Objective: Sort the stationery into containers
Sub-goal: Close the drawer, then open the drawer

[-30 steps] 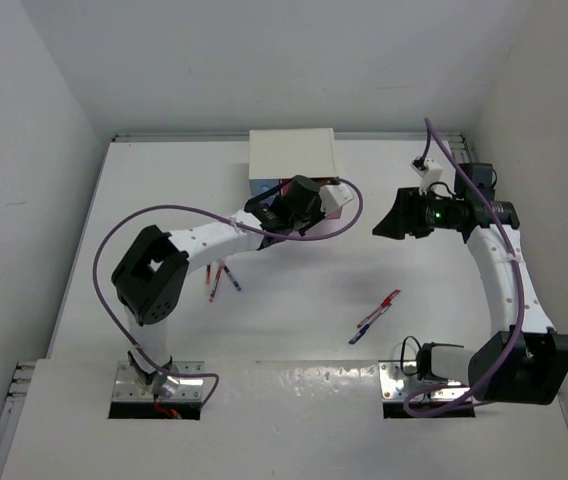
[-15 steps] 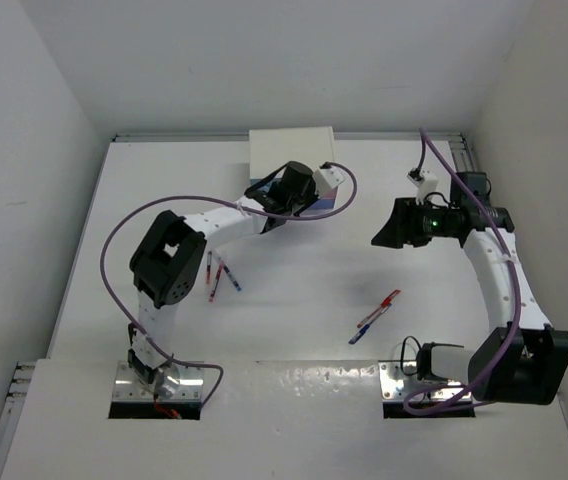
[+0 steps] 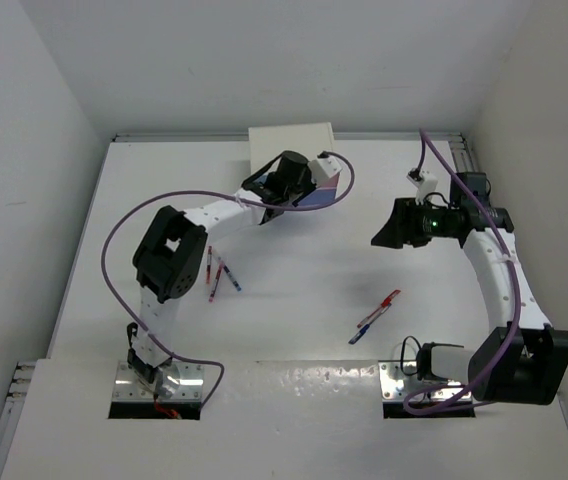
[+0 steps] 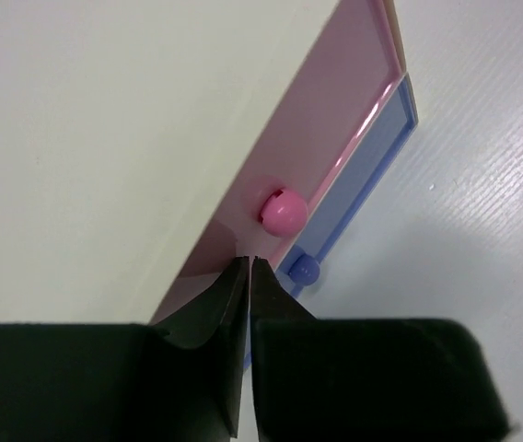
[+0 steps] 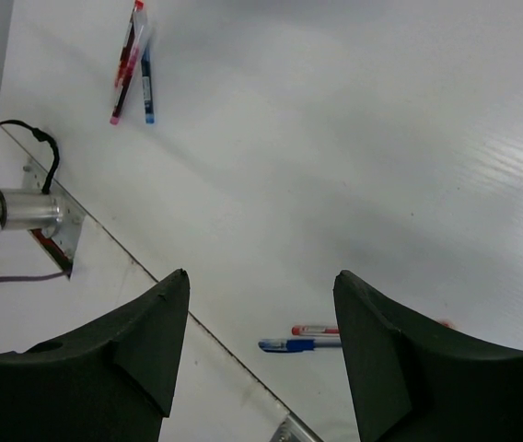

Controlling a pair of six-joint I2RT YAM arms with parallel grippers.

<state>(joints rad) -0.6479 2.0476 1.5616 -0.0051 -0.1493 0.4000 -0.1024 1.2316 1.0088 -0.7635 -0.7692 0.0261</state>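
Thin red and blue pens (image 3: 375, 316) lie near the desk's (image 3: 304, 270) front edge, more pens (image 3: 220, 278) toward its left edge. The white box-shaped cabinet (image 3: 291, 150) stands at the far edge. The left gripper (image 4: 247, 261) has its jaws almost pressed together, holding nothing, just beside the round pink knob (image 4: 283, 211). The right gripper (image 5: 261, 276) is spread wide and empty.

Cream cabinet (image 4: 133, 120), pink drawer (image 4: 340, 106), periwinkle drawer (image 4: 383, 136), red and blue pens (image 3: 376, 315)

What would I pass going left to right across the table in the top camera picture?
A little bunch of pens → the white box of drawers → a red pen and a blue pen lying together.
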